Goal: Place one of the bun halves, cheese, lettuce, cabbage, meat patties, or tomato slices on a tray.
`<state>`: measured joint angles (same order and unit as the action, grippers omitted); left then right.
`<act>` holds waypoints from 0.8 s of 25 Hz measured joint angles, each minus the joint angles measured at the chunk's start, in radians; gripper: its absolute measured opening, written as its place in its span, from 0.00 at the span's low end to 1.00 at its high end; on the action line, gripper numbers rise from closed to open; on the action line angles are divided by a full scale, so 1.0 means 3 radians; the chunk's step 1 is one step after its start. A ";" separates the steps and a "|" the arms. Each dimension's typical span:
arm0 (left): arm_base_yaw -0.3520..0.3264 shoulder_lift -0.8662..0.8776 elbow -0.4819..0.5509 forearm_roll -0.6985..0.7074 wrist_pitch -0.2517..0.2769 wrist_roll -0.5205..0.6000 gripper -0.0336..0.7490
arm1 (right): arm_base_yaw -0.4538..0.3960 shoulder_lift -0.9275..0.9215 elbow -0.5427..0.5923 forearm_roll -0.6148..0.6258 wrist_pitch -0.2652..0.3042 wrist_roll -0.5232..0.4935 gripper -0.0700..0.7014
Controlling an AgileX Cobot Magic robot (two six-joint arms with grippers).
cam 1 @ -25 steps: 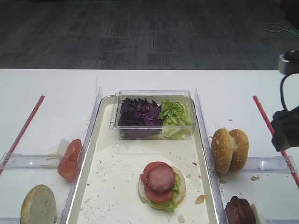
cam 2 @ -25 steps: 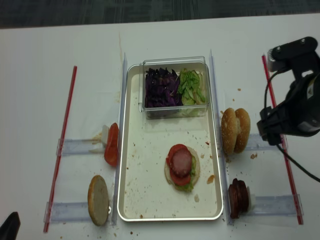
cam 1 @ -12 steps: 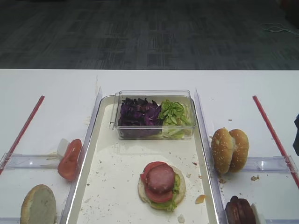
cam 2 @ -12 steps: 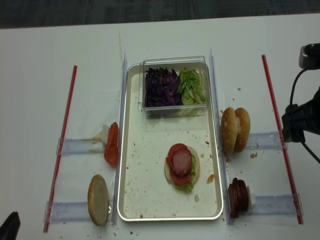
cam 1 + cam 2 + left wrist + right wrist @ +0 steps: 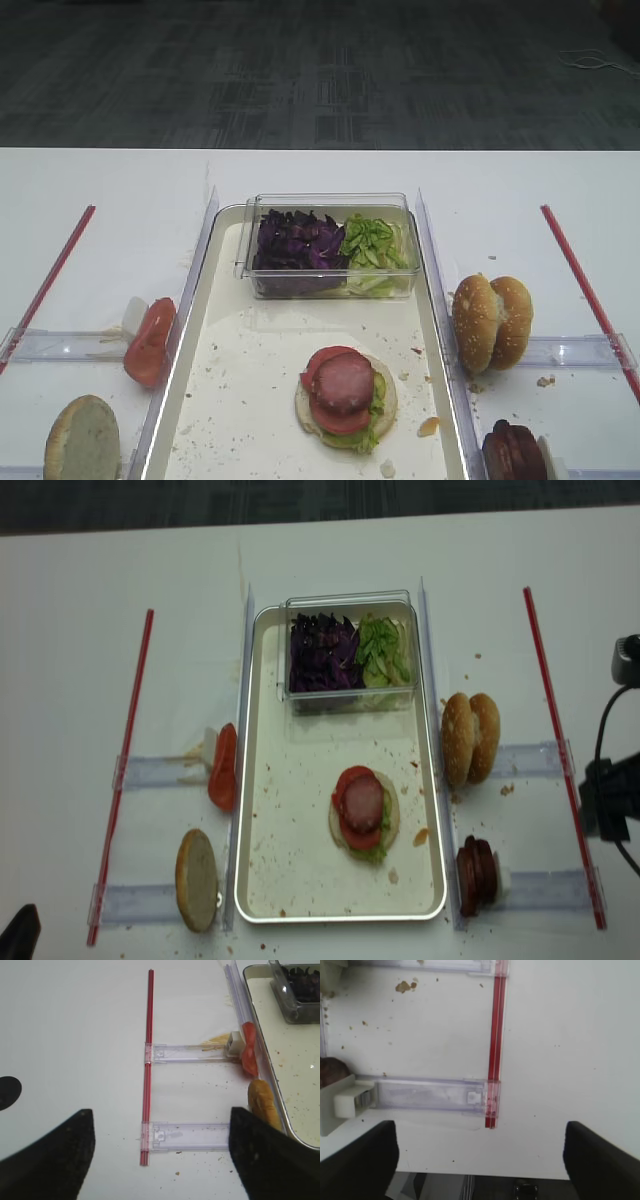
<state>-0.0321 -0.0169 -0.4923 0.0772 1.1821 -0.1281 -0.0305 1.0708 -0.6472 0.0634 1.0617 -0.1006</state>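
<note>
Right gripper (image 5: 480,1155) hanging wide open and empty, meat patties (image 5: 332,1071) sitting off beyond one finger (image 5: 362,1162); left gripper (image 5: 160,1155) seemingly open, empty.

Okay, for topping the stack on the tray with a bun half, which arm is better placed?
Probably the right. Its open pincer hangs just outside the red strip, on the side where two bun halves stand. The left pincer, also open, is near one bun half, so it is close too.
</note>
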 joint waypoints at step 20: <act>0.0000 0.0000 0.0000 0.0000 0.0000 0.0000 0.74 | 0.0000 -0.1588 0.0538 -0.0040 0.0088 0.0024 0.99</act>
<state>-0.0321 -0.0169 -0.4923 0.0772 1.1821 -0.1281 -0.0305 0.5944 -0.4859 0.0515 1.0880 -0.0933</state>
